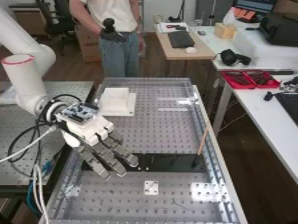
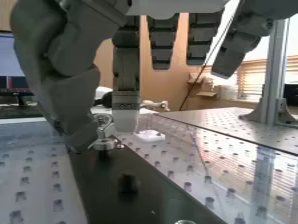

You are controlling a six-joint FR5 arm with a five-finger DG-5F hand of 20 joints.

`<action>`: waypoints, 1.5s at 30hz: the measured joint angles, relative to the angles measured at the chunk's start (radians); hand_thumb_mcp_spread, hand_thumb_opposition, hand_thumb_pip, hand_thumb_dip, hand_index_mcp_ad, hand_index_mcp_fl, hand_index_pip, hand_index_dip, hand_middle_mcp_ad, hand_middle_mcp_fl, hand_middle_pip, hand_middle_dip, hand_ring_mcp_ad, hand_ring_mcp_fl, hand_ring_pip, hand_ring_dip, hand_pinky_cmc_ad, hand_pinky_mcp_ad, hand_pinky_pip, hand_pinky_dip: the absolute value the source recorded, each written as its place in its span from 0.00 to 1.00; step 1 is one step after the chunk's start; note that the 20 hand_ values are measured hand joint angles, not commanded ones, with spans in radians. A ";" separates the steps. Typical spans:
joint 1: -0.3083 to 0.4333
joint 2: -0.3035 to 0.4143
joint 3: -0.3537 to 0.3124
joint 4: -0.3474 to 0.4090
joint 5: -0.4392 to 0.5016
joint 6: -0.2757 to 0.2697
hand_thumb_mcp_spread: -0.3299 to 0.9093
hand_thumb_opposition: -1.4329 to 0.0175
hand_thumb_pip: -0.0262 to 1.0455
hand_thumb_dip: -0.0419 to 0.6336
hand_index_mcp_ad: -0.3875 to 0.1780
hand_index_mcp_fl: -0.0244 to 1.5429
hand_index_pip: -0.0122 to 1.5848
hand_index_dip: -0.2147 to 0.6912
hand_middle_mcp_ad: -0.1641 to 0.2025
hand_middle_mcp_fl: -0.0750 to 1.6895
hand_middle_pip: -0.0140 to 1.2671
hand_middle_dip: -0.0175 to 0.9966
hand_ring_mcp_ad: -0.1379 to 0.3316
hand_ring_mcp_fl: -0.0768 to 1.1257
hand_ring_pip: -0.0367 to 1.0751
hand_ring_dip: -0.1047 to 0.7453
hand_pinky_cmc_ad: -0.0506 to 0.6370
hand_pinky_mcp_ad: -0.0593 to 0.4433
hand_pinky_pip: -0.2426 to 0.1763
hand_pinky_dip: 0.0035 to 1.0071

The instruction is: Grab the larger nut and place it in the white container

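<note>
Though the silvery nut (image 2: 104, 144) looks shiny and ring-topped, I cannot tell whether the hand (image 1: 89, 131) grasps it.

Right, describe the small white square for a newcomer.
Start at the perforated bench, crossed by a black strip. Just below that strip in the high view lies the small white square, dark-spotted and much smaller than the white block beyond.

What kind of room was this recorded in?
Likely a robotics lab: a white robot arm with a fingered hand over a perforated bench, and red trays on a desk.
</note>
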 joint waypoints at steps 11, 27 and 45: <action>0.049 0.055 -0.005 -0.040 -0.018 -0.032 0.57 0.38 0.60 0.40 0.56 0.21 0.97 0.37 0.64 0.08 0.12 0.19 0.64 0.08 0.13 0.23 0.57 0.52 0.40 0.37; 0.148 0.098 -0.013 -0.075 0.036 -0.046 0.57 0.37 0.61 0.44 0.56 0.19 0.97 0.37 0.64 0.08 0.12 0.19 0.64 0.08 0.13 0.23 0.57 0.50 0.43 0.35; 0.358 0.192 0.020 -0.203 0.100 -0.064 0.57 0.34 0.61 0.44 0.56 0.24 0.96 0.37 0.63 0.08 0.12 0.20 0.64 0.08 0.13 0.23 0.57 0.51 0.44 0.33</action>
